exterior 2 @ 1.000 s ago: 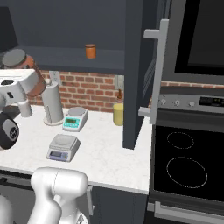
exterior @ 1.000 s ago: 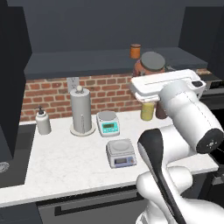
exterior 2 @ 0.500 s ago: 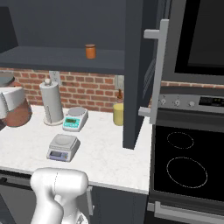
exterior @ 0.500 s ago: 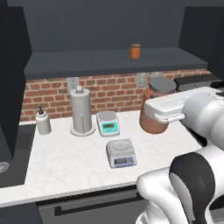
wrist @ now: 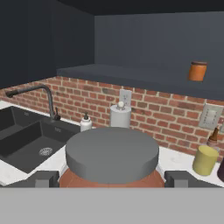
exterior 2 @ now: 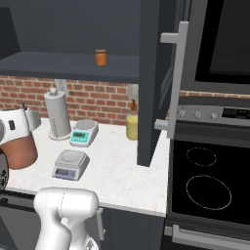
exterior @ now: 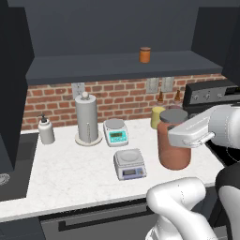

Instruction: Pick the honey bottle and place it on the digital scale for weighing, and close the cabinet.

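- The honey bottle [exterior: 174, 139], a big reddish-brown jar with a wide grey lid, is clamped in the gripper [exterior: 187, 136] and hangs over the right part of the bench [exterior: 70, 171], a little to the right of the low grey scale [exterior: 129, 163].
- The jaws stand wide apart but closed on the jar: in the hand view one finger sits at each side of it, just under the lid.
- The jar looks stiff and smooth, likely glass or hard plastic, so it could slip; it is about as broad as the scale's platform and probably heavy if full.
- A hold high on the body, under the lid's overhang, seems the safest place, and that is where the fingers sit.
- It should go down upright and centred, since the platform leaves little margin.
- The cabinet door [exterior 2: 156, 83] stands open.
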### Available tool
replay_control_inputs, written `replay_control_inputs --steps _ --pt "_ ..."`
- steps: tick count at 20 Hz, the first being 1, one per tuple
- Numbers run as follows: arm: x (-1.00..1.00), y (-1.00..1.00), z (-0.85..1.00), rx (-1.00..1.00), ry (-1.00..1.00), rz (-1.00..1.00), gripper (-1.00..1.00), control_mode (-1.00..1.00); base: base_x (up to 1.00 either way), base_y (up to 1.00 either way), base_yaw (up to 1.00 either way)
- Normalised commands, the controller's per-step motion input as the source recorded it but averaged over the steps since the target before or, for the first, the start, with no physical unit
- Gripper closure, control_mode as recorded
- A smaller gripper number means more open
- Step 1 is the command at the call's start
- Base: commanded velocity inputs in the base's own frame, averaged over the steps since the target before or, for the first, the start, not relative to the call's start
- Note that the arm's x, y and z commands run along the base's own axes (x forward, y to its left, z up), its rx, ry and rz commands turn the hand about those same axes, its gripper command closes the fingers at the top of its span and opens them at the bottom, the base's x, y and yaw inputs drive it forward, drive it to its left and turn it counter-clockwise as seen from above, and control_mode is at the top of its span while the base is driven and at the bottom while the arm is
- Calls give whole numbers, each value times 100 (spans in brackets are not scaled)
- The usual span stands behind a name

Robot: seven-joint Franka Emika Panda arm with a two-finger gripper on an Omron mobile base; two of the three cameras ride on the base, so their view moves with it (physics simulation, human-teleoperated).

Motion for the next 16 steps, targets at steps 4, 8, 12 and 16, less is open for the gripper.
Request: replay_control_inputs --steps 4,8,12,16 --pt "58 -10 -67 0 0 23 100 -100 0 0 0" --pt "83 -3 -62 0 -4 24 100 -100 0 0 0" --pt "86 0 -62 0 -5 21 100 -100 0 0 0" --pt "87 0 -62 2 -2 22 100 -100 0 0 0"
